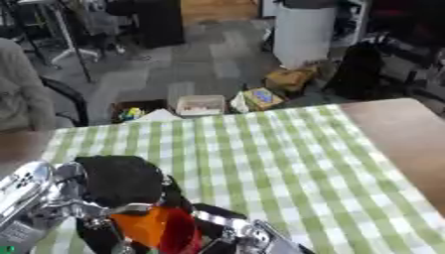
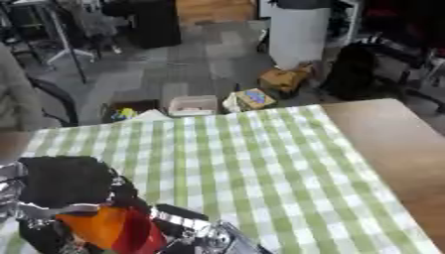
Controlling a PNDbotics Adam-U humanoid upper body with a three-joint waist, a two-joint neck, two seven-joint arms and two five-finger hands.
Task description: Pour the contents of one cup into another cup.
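left hand (image 1: pixel 121 183), black and silver, fills the left eye view at 7 o'clock, fingers curled round one orange cup (image 1: pixel 143 225); one red cup (image 1: pixel 181 230) touches it on its 3 o'clock side. both sit over the checked cloth (image 1: pixel 278 163).

right eye view: the same two cups at 7 o'clock; bare table (image 2: pixel 391 144) at 3 o'clock.

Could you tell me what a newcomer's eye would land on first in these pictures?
Probably the bright orange cup and red cup at the bottom left, pressed together between the robot's two black and silver hands. Next, the green-and-white checked tablecloth spreading across the table, with bare brown wood at its right.
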